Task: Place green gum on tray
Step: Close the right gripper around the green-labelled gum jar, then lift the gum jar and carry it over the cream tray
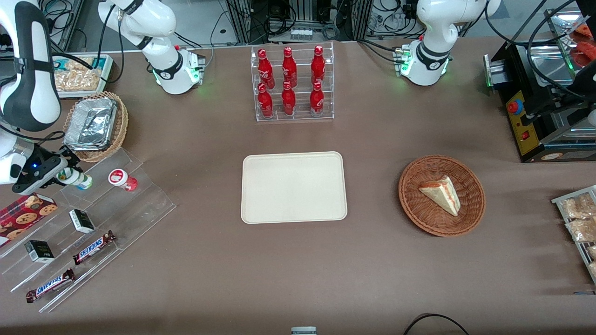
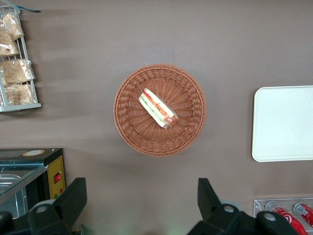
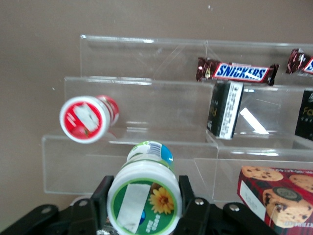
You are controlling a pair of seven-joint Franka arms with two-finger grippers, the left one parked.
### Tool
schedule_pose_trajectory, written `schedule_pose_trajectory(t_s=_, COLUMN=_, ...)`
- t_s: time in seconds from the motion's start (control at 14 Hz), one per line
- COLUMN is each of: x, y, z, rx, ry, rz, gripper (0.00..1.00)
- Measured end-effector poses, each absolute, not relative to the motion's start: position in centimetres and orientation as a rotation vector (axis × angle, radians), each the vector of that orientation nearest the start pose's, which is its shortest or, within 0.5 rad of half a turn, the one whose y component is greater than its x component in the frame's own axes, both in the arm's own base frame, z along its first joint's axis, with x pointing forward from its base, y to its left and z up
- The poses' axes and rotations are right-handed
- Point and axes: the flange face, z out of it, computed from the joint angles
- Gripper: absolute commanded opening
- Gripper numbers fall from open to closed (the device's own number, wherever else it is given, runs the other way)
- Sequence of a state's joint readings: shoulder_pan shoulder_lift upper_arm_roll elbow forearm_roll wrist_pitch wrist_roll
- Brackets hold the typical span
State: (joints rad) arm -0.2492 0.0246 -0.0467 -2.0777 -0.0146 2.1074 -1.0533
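Note:
The green gum (image 1: pixel 80 180) (image 3: pixel 148 155) is a small bottle with a white lid bearing a green label and a yellow flower. My right gripper (image 1: pixel 64 174) (image 3: pixel 144 192) is shut on it, one black finger (image 3: pixel 101 192) pressed against each side of the lid. It is held tilted over the highest step of the clear stand (image 1: pixel 116 204), at the working arm's end of the table. A red-lidded bottle (image 1: pixel 122 179) (image 3: pixel 85 119) lies near it on the middle step. The cream tray (image 1: pixel 293 187) (image 2: pixel 283 122) lies flat at the table's middle, bare.
The stand's lower steps carry two Snickers bars (image 1: pixel 94 247) and small black boxes (image 1: pixel 81 220), and the highest a cookie box (image 1: pixel 23 211). A wicker basket with a foil container (image 1: pixel 92 123) sits close by. A cola rack (image 1: pixel 292 83) and a sandwich basket (image 1: pixel 441 195) flank the tray.

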Motion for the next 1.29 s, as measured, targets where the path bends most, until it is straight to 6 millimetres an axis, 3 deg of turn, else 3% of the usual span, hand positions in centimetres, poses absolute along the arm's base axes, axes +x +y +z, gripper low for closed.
schedule_pose_trajectory(t_s=0.21, x=53.9, y=-12.3, z=42.8, rx=-2.935, ry=-1.137, rz=0.025, gripper=0.00)
schedule_pose_trajectory(t_s=0.5, x=55.1, y=-5.0, z=44.1, rx=-2.957, ry=-1.039, rz=0.077, gripper=0.00)
schedule_pose_trajectory(t_s=0.86, x=54.7, y=6.3, z=44.8, rx=-3.026, ry=-0.836, rz=0.136, gripper=0.00)
schedule_pose_trajectory(t_s=1.07, x=53.3, y=14.0, z=44.4, rx=-3.083, ry=-0.679, rz=0.155, gripper=0.00)
schedule_pose_trajectory(t_s=1.29, x=51.6, y=20.5, z=43.5, rx=-3.133, ry=-0.516, rz=0.164, gripper=0.00)
